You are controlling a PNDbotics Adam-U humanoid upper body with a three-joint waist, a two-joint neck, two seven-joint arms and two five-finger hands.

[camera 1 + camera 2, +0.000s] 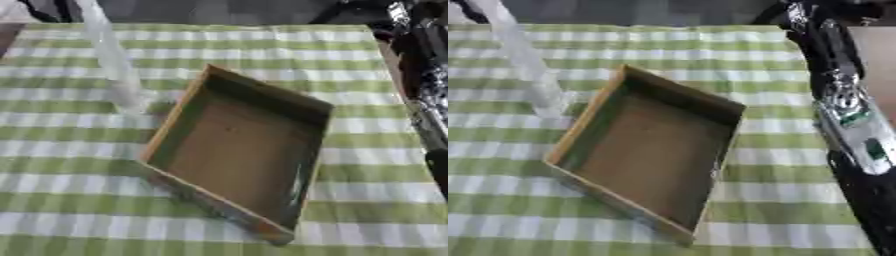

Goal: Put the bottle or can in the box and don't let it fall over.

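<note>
A brown box (236,150) is seen in the middle, set on a cloth (367,200) with green and white stripes. The box is turned at a slant, so one corner points down toward the bottom edge. Its top is open, and only the bare brown floor is seen inside. A tall, see-through bottle (114,60) is seen to the upper left of the box. It looks blurry and is tilted, with its top toward the upper left corner. Its lower end is just beside the box's left wall. A black and silver arm (424,75) is seen along the right edge. Its open hand is seen at the upper right.
</note>
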